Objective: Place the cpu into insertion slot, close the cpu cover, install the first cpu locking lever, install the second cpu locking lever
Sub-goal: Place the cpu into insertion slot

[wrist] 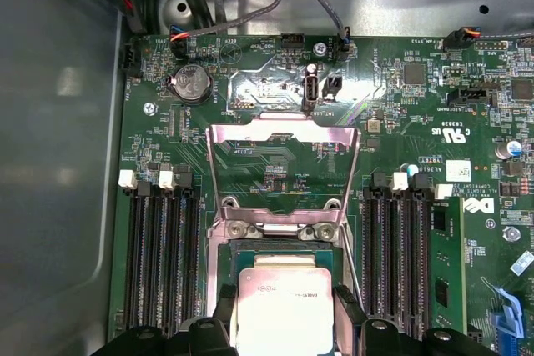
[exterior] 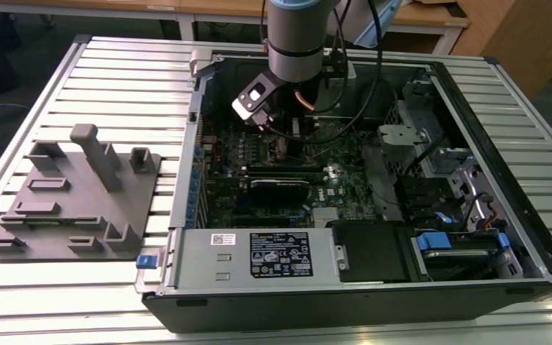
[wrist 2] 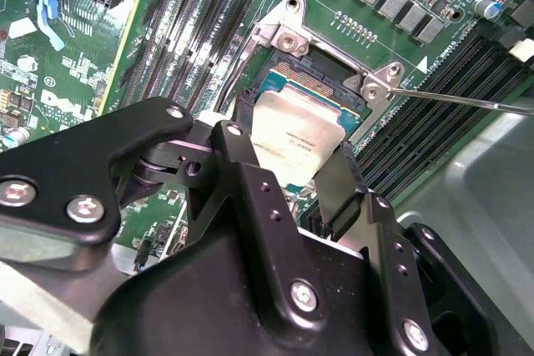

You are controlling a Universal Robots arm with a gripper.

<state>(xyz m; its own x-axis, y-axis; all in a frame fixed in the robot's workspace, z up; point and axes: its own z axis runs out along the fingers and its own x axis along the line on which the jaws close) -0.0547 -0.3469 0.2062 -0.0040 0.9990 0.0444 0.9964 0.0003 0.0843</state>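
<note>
Grips the cpu [wrist 2: 294, 135] by two opposite edges in the claw [wrist 2: 292, 156], low over the insertion slot [wrist 2: 310, 75].
Risks landing askew or off the rim and bending socket contacts if let go tilted; could also catch the raised cpu cover [wrist: 284, 132] or the thin locking lever [wrist 2: 467, 100]. Bears small print on the cpu's top, left unread.
</note>
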